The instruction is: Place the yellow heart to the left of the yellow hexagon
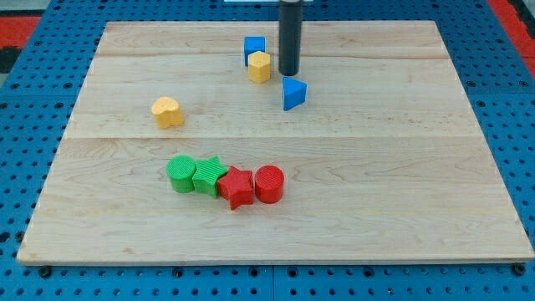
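Note:
The yellow heart (pixel 167 111) lies alone on the wooden board at the view's left of centre. The yellow hexagon (pixel 260 66) sits near the view's top centre, touching the front of a blue cube (pixel 254 47). My tip (pixel 289 73) is at the end of the dark rod, just to the view's right of the yellow hexagon and just above a blue triangle (pixel 293 94). The tip is far from the yellow heart, up and to the view's right of it.
A row of blocks lies below the centre: a green cylinder (pixel 180 174), a green star (pixel 208 176), a red star (pixel 237 187) and a red cylinder (pixel 269 184), touching one another. The board (pixel 418 184) lies on a blue pegboard.

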You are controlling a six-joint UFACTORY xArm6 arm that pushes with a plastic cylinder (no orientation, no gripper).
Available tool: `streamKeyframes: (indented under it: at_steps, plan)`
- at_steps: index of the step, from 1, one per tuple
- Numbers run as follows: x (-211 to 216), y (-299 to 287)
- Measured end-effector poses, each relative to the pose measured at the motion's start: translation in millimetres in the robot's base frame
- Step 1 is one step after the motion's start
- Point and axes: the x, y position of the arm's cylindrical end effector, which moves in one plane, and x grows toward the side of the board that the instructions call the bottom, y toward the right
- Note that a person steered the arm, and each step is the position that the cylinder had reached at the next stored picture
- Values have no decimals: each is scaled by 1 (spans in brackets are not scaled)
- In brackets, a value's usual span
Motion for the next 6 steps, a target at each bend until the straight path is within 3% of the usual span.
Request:
streamKeyframes:
  at_steps: [1,2,4,6]
  plan:
    - [51,50]
    - [74,-17]
    - [39,-49]
    - [114,-73]
